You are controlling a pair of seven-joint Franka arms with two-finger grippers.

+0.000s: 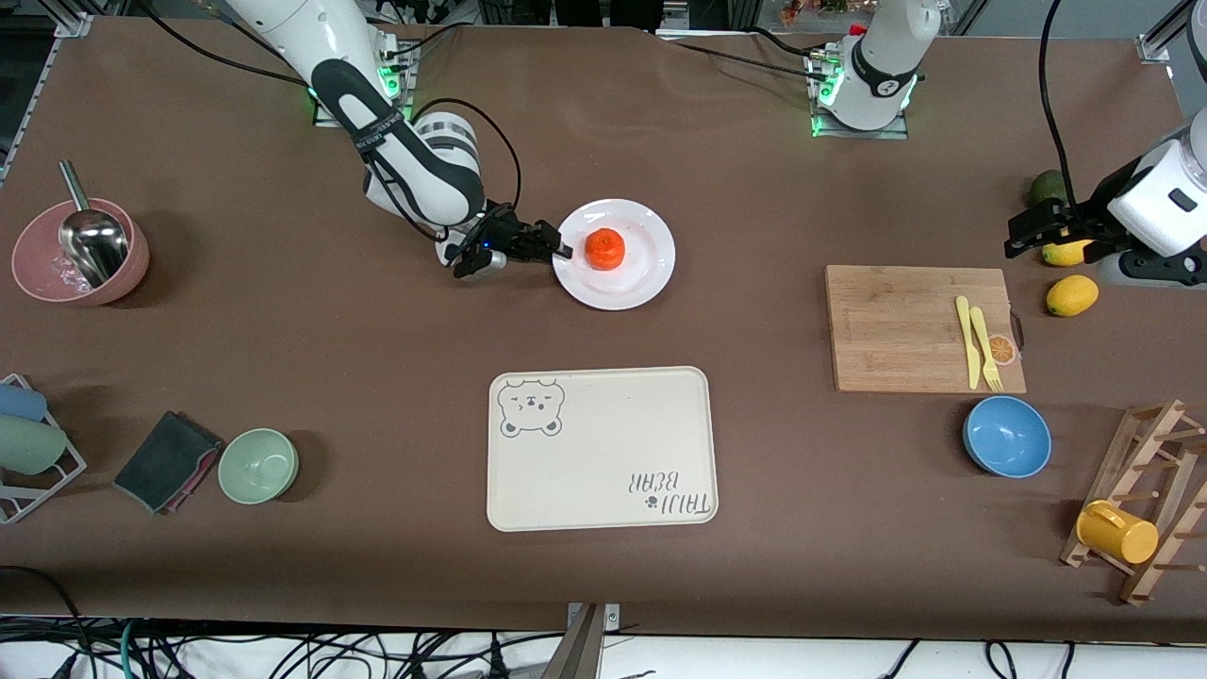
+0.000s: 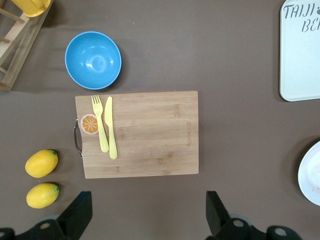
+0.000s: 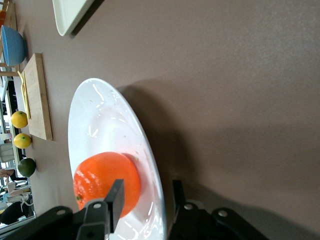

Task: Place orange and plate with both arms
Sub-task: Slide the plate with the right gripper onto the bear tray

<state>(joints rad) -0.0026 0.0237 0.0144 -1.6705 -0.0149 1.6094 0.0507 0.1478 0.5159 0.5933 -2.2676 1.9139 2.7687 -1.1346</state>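
Nearest the front camera: cream bear-printed tray point(image 1: 601, 449) mid-table, nothing on it. Green bowl point(image 1: 258, 465) and dark folded cloth point(image 1: 166, 461) sit toward the right arm's end. Blue bowl point(image 1: 1006, 436) sits toward the left arm's end, with a wooden rack point(image 1: 1141, 500) holding a yellow mug point(image 1: 1116, 532) at the table corner.

Next row up: cutting board point(image 1: 919, 327) with yellow knife point(image 1: 967, 339) and yellow fork point(image 1: 984, 347) lying side by side on it, and a small orange-slice picture point(image 1: 1001, 350) just beside the fork. Two lemons point(image 2: 42, 163) lie on the table past the handle end of the board, apart from it. Pink bowl point(image 1: 79, 251) with a metal scoop point(image 1: 90, 236) in it is at the right arm's end.

Plate point(image 1: 614, 254) sits on the table, farther from the front camera than the tray. Orange point(image 1: 604, 249) rests on the plate, a bit off centre toward the right arm's end.

Right gripper point(image 1: 560, 250) is low at the plate's rim. In the right wrist view the fingers point(image 3: 114, 198) straddle the rim, one above the plate beside the orange, one under the edge; half open and closing, not yet clamped on the plate.

Left gripper point(image 2: 149, 214) hangs above the table at the left arm's end, near the lemons, fingers wide apart, holding nothing. That arm waits.
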